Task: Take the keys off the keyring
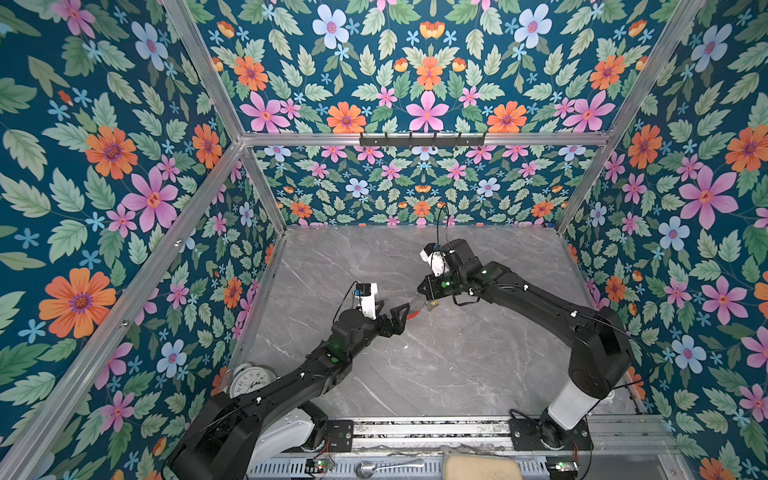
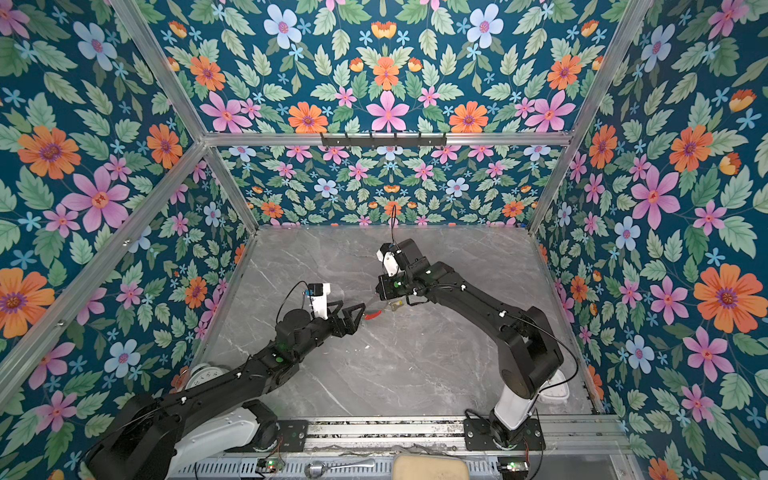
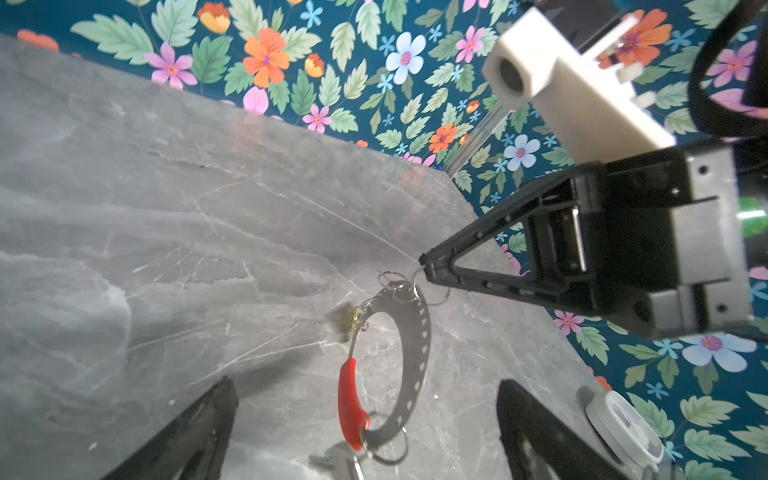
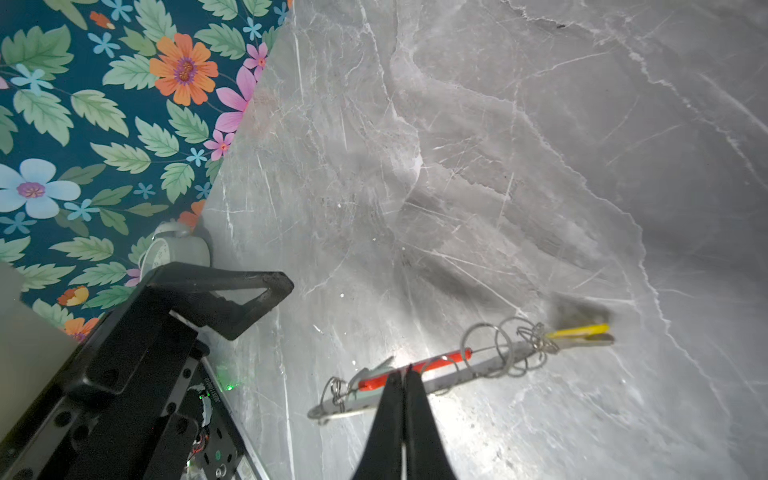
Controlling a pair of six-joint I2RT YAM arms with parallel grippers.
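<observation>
The keyring [image 3: 420, 332], a grey hoop with a red sleeve [image 3: 348, 399] and small split rings, hangs above the marble table, with my right gripper [image 4: 405, 374] shut on it. A yellow-tagged key [image 4: 582, 332] dangles at one end, blurred. A silver key [image 3: 345, 459] hangs by the red sleeve. In both top views the keyring [image 1: 417, 311] [image 2: 372, 316] sits between the two grippers. My left gripper [image 3: 365, 432] is open, its fingers either side of the sleeve end without touching it. In the top views the left gripper [image 1: 395, 313] [image 2: 351, 309] is just left of the ring.
A white alarm clock [image 1: 249, 380] stands at the table's front left, behind the left arm. A white round device [image 2: 555, 390] lies front right by the right arm's base. A spoon [image 1: 386, 465] and a sponge [image 1: 482, 467] lie beyond the front rail.
</observation>
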